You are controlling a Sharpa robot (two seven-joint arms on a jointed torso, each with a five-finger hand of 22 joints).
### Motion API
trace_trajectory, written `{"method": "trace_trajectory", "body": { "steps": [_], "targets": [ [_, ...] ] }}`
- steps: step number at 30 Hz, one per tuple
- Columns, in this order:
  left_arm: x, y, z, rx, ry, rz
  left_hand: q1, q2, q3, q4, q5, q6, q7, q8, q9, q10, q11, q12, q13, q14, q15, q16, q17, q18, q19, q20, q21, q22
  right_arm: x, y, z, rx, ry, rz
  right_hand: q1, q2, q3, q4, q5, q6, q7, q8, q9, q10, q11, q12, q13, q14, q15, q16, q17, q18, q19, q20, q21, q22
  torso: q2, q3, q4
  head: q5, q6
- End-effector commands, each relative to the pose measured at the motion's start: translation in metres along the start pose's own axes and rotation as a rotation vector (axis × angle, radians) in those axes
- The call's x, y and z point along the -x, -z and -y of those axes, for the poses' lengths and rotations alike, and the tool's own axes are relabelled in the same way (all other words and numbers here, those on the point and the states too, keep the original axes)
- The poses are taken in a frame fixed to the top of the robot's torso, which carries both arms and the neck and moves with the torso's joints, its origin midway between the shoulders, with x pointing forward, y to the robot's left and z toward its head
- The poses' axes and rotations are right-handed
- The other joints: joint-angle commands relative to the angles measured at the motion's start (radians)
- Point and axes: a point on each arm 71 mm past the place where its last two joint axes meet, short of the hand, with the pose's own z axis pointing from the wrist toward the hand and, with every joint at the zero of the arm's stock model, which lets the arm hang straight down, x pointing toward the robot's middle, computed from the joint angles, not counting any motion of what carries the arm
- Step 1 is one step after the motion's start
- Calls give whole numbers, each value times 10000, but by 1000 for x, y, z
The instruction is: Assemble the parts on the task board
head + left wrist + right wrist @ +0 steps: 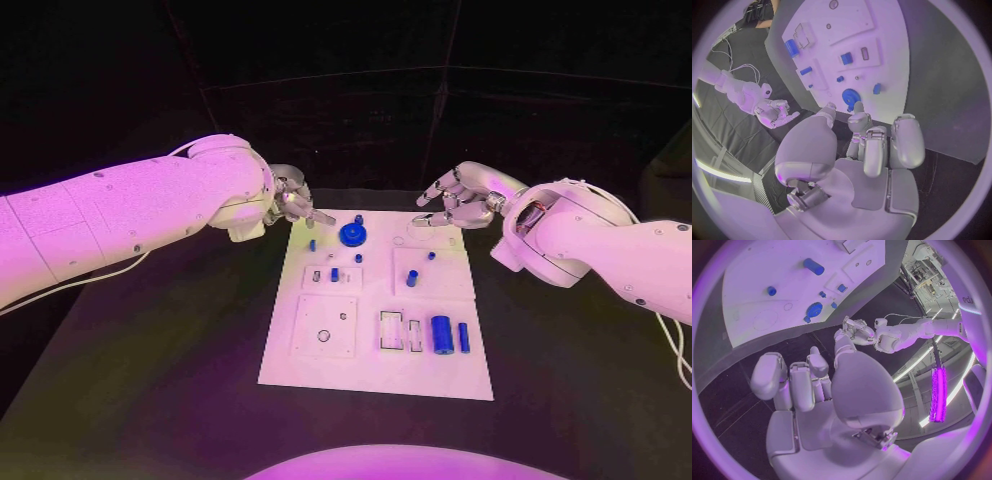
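1. Your left arm comes in from the left edge and slopes toward the far left corner of the task board.
2. Your left hand hangs at that corner, just off the board's edge. Its fingers are loosely curled and a little apart, and nothing sits between them.
3. On the board, look first at the far end: a round blue part lies near your left hand, with small blue parts dotted just below it.
4. Moving right, two more small blue pieces stand in the middle right panel, and the large blue cylinder lies beside a slimmer blue piece near the board's near right side.
5. Your right hand hovers at the far right corner of the board, palm turned toward the left hand, fingers apart and gently bent, holding nothing.
6. Your right arm runs off to the right edge.
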Motion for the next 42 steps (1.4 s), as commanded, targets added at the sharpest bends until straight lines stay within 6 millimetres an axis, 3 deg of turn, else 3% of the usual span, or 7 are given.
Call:
{"method": "trace_trajectory", "body": {
  "steps": [1, 10, 17, 30, 42],
  "targets": [
    [6, -4, -6, 360, -353, -564, 119, 2, -80, 12, -13, -43, 37, -56, -39, -77, 7, -59, -57, 1039, 67, 31, 2634, -5, -62, 12, -78, -67, 1, -1, -3, 126, -38, 83, -55, 15, -13, 30, -33, -69, 13, 40, -9, -6, -12, 47, -9, 461, -63, -64, 7, 75, -34, -11, -70, -10, 19, 3, -33, 20, 25],
    [15, -24, -17, 1020, -360, -594, 205, 144, -248, 96, -13, 0, 55, -119, -123, -82, 27, -41, -56, 1039, 89, 31, 2634, -5, -51, 45, -80, -47, 0, -3, -4, 166, -49, 121, 22, 51, -53, 66, 129, -79, 11, 64, -9, -23, -13, 52, -21, 465, -65, -69, 15, 76, -28, -11, -81, -18, 41, -6, -42, 16, 32],
    [8, -39, -22, 1307, -471, -827, 229, 230, -389, 176, -16, 55, 54, -145, -175, -56, 28, 4, -23, 1039, 94, 31, 2634, -10, -31, 57, -65, -12, -1, -4, -5, 214, -53, 106, 63, 68, -68, 76, 205, -83, 10, 74, -8, -28, -15, 55, -26, 465, -66, -76, 12, 77, -25, -12, -86, -24, 66, -31, -74, 72, 33],
    [-6, -53, -20, 1259, -471, -1074, 246, 286, -486, 227, -15, 101, 48, -154, -205, -44, 25, 27, -9, 1039, 93, 31, 2634, -12, -20, 60, -57, 8, -1, -5, -6, 267, -58, 99, 106, 89, -80, 85, 280, -89, 9, 83, -9, -37, -17, 54, -34, 466, -68, -81, 11, 78, -26, -13, -95, -36, 62, -13, -57, 73, 40],
    [-17, -60, -14, 1217, -664, -1341, 355, 383, -577, 240, -14, 158, 39, -166, -247, -37, 18, 43, -7, 1039, 90, 31, 2634, -15, -8, 61, -49, 29, -2, -5, -7, 293, -59, 88, 126, 100, -84, 87, 313, -93, 9, 86, -9, -42, -17, 53, -39, 467, -68, -81, 15, 81, -31, -14, -105, -51, 64, -17, -78, 62, 21]
  ]
}}
